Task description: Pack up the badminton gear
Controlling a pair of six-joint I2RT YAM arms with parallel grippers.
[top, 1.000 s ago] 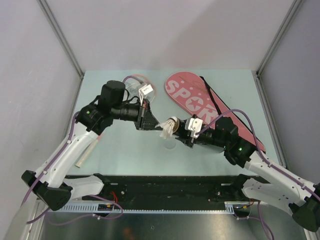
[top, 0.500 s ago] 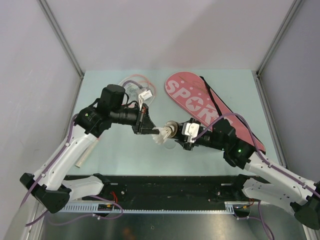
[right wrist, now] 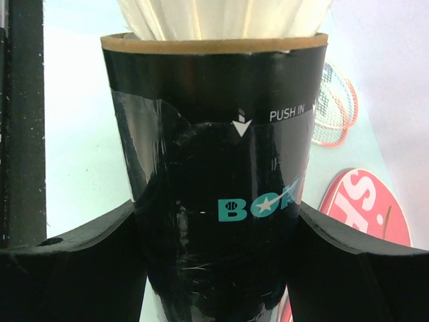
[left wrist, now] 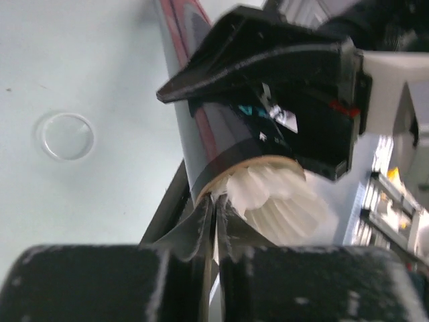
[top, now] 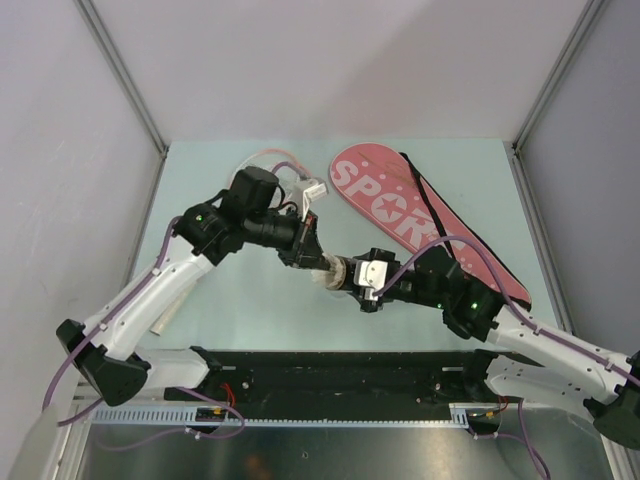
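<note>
My right gripper (top: 362, 284) is shut on the long black tube (right wrist: 214, 201), held level with its open mouth toward the left arm. A white feather shuttlecock (top: 329, 273) sits in that mouth, its feathers (right wrist: 221, 17) sticking out. My left gripper (top: 316, 260) is shut on a feather edge of the shuttlecock (left wrist: 281, 201) right at the tube rim (left wrist: 221, 134). The pink "SPORT" cover (top: 400, 205) lies at the back right. The pink-white racket head (top: 265, 158) lies behind the left arm, mostly hidden. No other shuttlecocks show.
A clear round lid (left wrist: 65, 135) lies flat on the table near the tube. The racket's pale handle (top: 162, 320) pokes out beside the left arm. The black rail (top: 330, 375) runs along the near edge. Grey walls stand on both sides.
My left gripper has moved down with the shuttlecock, and the tube has hardly moved sideways. The shuttlecock now sits in the tube mouth.
</note>
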